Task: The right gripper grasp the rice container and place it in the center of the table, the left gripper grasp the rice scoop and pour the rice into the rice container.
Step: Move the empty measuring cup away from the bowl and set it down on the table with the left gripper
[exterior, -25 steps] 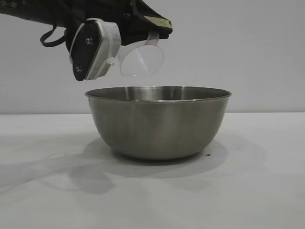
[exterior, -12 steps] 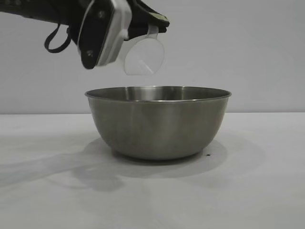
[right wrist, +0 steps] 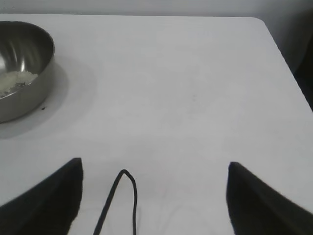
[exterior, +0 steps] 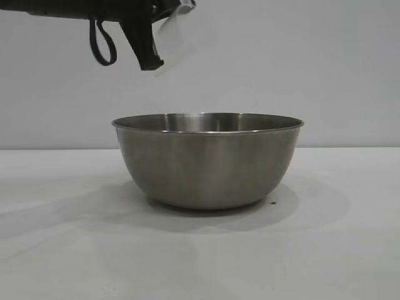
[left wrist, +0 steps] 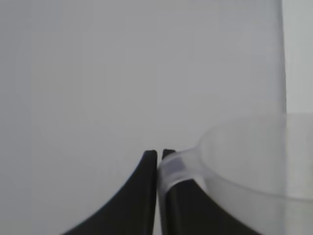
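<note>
Exterior view: left claw high above the bowl, which sits on the worktop. Left wrist view: its fingers are pinched together on the scoop handle. Right wrist view: right claw gapes wide, empty; rice lies in the bowl.

Left gripper fingers pressed together, tips meeting near centre, black bodies curving away toward 6 and 7 o'clock. The looped handle of the rice scoop is pinched between them. Translucent cup body fills the 4 o'clock quarter, rim arcing toward 3 o'clock. Plain pale grey backdrop elsewhere.
</note>
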Available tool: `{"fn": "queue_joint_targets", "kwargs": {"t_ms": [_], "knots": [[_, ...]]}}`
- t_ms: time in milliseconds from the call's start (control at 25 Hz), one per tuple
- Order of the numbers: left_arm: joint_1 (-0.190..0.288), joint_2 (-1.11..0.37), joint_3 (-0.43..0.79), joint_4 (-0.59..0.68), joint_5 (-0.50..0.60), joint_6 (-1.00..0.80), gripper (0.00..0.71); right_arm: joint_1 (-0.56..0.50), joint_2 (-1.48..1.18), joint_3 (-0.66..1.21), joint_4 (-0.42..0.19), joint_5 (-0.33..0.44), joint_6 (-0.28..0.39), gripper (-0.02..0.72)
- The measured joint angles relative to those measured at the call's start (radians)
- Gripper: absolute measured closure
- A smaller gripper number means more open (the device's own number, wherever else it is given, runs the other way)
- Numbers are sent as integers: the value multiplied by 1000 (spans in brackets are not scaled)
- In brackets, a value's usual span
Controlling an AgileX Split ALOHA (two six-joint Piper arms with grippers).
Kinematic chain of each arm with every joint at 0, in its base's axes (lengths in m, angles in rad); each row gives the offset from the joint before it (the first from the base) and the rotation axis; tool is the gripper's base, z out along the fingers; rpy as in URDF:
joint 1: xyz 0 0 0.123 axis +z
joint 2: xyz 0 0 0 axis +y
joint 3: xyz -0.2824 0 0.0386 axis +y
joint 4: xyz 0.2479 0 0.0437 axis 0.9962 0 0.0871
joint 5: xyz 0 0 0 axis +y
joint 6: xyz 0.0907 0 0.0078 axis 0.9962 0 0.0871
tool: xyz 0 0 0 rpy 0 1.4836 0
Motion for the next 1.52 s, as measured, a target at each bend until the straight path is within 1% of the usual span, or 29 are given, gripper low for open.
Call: {"fn": "queue_joint_targets", "kwargs": {"t_ms": [240,360,480,600,720,1040,1320,1520], "knots": [[0,0,95,-225,0,-184,710,0,0,0,0,0,0,166],[0,0,154,-304,0,-219,710,0,0,0,0,0,0,166],[0,0,211,-350,0,-226,710,0,0,0,0,0,0,166],[0,4,247,-371,0,-227,710,0,0,0,0,0,0,166],[0,46,248,-393,0,-241,710,0,0,0,0,0,0,166],[0,157,248,-398,0,-274,710,0,0,0,0,0,0,166],[0,182,248,-451,0,-276,710,0,0,0,0,0,0,166],[0,210,248,-459,0,-276,710,0,0,0,0,0,0,166]]}}
